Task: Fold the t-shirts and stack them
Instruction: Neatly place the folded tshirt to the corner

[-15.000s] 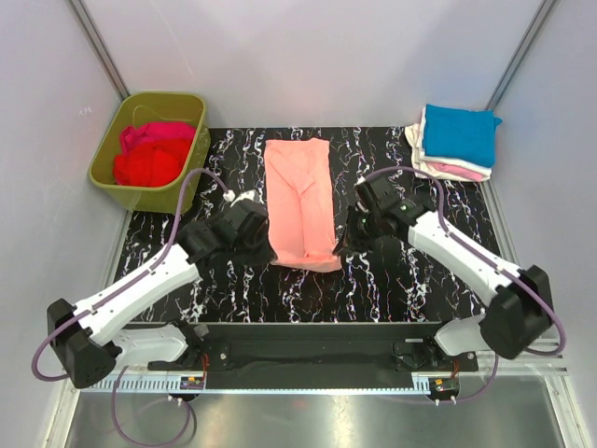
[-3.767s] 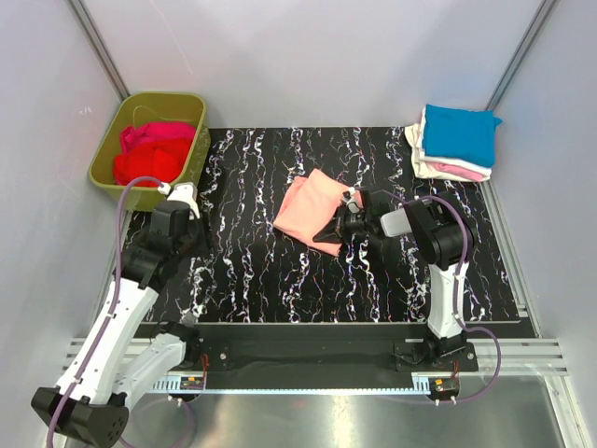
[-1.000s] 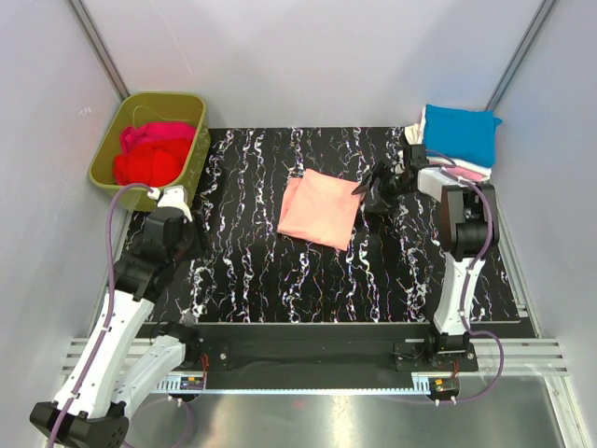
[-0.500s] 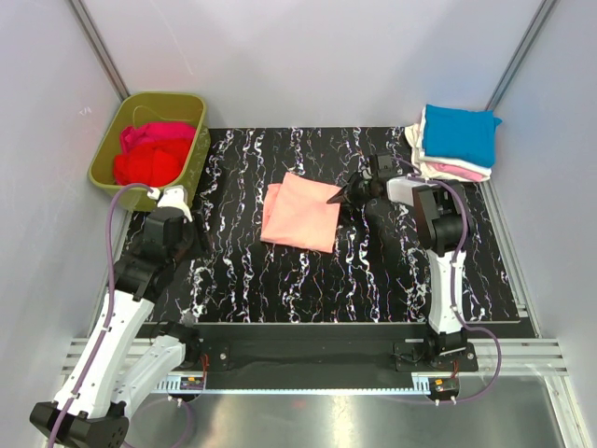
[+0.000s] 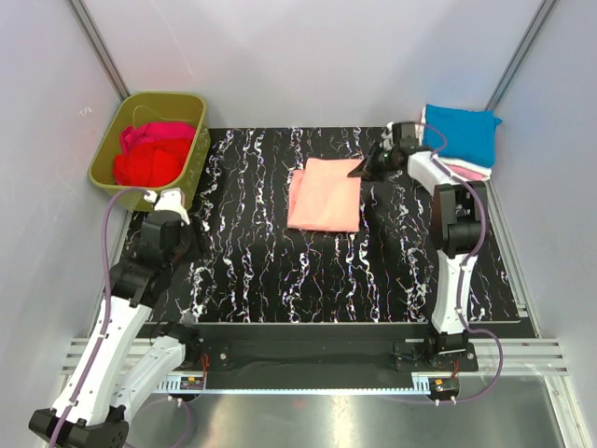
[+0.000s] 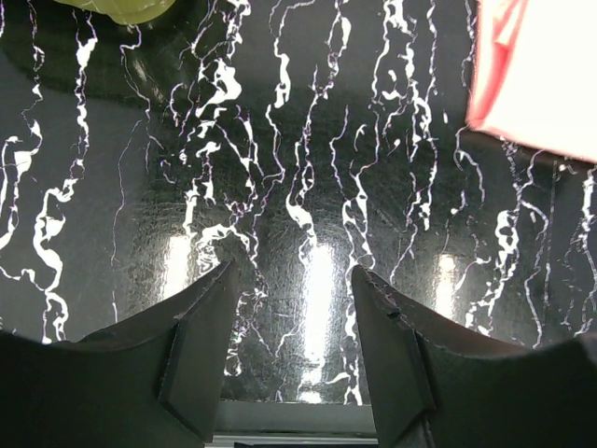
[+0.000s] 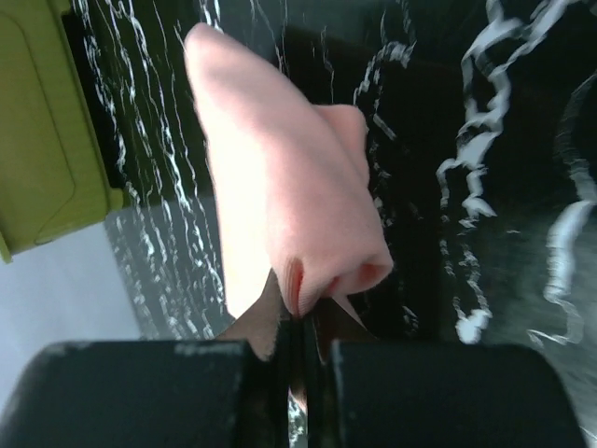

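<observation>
1. The right gripper [image 5: 366,168], wide apart a second ago, has now clamped tight on the far right corner of the folded salmon-pink t-shirt [image 5: 325,194]. Its wrist view shows the cloth fold pinched between the jaws.
2. The shirt has shifted from mid-worktop [image 5: 261,280] toward the far right corner.
3. Folding looks finished. Judging by the grip, the shirt is being moved to the stack [image 5: 459,133] at that corner.
4. The left gripper [image 5: 168,210] hangs partly open and empty near the left edge, beside the tub [image 5: 191,168] of red tees [image 5: 149,159].
</observation>
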Tool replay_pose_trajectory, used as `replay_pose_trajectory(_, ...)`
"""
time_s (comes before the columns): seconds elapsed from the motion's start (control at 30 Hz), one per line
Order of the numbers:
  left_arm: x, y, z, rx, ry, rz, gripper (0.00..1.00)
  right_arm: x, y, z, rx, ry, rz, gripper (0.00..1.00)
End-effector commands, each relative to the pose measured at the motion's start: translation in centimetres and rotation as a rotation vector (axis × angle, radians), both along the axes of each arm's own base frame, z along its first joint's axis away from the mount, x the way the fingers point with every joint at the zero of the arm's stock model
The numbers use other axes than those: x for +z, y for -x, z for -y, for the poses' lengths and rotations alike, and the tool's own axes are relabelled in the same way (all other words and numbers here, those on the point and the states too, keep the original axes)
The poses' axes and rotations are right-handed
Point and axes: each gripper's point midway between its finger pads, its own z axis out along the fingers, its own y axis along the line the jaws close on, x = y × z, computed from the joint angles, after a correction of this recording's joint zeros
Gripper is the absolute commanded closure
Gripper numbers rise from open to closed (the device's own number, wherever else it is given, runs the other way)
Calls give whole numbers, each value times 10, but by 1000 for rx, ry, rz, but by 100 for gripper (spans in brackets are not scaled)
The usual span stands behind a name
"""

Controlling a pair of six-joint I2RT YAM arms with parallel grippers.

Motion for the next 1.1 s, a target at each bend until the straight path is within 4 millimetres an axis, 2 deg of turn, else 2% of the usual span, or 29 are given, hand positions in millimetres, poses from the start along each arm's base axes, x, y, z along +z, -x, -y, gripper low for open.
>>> replay_pose_trajectory(0.0, 24, -3, -3, 24, 17, 80, 43, 72, -16, 42, -10, 178, 195, 100)
replay_pose_trajectory(0.07, 22, -5, -3, 26, 18, 89, 43, 77, -16, 56, 0, 257, 208, 100)
replay_pose_trajectory(0.1, 21, -5, -3, 23, 18, 96, 43, 88, -26, 67, -21, 301, 244, 100)
replay_pose_trajectory(0.13, 19, -6, -2, 17, 17, 96, 43, 89, -24, 72, -12, 332, 234, 100)
replay_pose_trajectory(0.2, 17, -7, -2, 16, 10, 86, 43, 103, -36, 89, -15, 412, 285, 100)
replay_pose_trajectory(0.27, 16, -8, -1, 13, 13, 83, 43, 107, -39, 102, -11, 465, 297, 100)
replay_pose_trajectory(0.33, 14, -8, -1, 11, 12, 77, 43, 119, -48, 119, -41, 506, 327, 100)
replay_pose_trajectory(0.43, 13, -9, 0, 7, 12, 72, 43, 133, -55, 138, -57, 550, 358, 100)
replay_pose_trajectory(0.47, 13, -9, 0, 8, 12, 74, 44, 138, -56, 138, -50, 561, 375, 100)
replay_pose_trajectory(0.5, 12, -10, 0, 6, 11, 69, 44, 146, -61, 156, -80, 573, 388, 100)
replay_pose_trajectory(0.77, 5, -13, 1, 7, 4, 39, 44, 182, -63, 187, -99, 619, 453, 100)
replay_pose_trajectory(0.9, 4, -13, 1, 9, 2, 35, 44, 207, -63, 211, -142, 624, 499, 100)
replay_pose_trajectory(1.07, 2, -14, 1, 9, 0, 26, 44, 235, -62, 227, -165, 621, 562, 100)
